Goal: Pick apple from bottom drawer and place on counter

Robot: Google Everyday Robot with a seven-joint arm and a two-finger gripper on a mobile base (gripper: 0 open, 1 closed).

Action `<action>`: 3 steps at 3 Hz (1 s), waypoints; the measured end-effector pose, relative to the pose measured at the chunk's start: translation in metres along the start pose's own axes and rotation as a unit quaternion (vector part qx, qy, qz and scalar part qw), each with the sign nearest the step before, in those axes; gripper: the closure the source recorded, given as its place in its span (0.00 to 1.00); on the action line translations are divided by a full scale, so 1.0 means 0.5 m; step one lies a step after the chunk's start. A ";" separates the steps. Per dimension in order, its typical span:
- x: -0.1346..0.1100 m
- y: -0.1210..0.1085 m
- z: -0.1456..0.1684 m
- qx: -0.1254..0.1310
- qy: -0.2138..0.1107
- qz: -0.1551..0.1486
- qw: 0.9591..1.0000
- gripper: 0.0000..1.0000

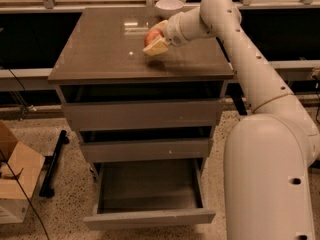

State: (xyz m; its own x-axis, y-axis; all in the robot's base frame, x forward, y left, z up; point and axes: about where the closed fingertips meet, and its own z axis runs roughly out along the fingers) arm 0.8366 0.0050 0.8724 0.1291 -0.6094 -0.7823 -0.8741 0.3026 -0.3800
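The red apple (151,35) is between the cream fingers (157,47) of my gripper (155,38), which is opening around it over the glossy brown-grey counter (100,49), right of the middle. I cannot tell whether the apple touches the surface. The arm reaches in from the right. The bottom drawer (150,217) is pulled out at the foot of the cabinet and its box is empty.
A white bowl (169,6) stands at the counter's back edge, just behind the gripper. The two upper drawers (142,115) are slightly ajar. A cardboard box (15,179) sits on the floor at left. My white base (265,184) fills the lower right.
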 end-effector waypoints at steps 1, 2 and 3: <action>0.033 -0.009 0.008 0.006 -0.010 0.066 0.998 0.42; 0.031 -0.004 0.016 0.002 -0.010 0.067 0.998 0.19; 0.030 0.000 0.025 -0.001 -0.010 0.067 0.998 0.00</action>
State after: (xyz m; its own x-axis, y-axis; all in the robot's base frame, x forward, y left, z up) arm 0.8443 0.0048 0.8544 0.0205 -0.5495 -0.8353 -0.8851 0.3785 -0.2708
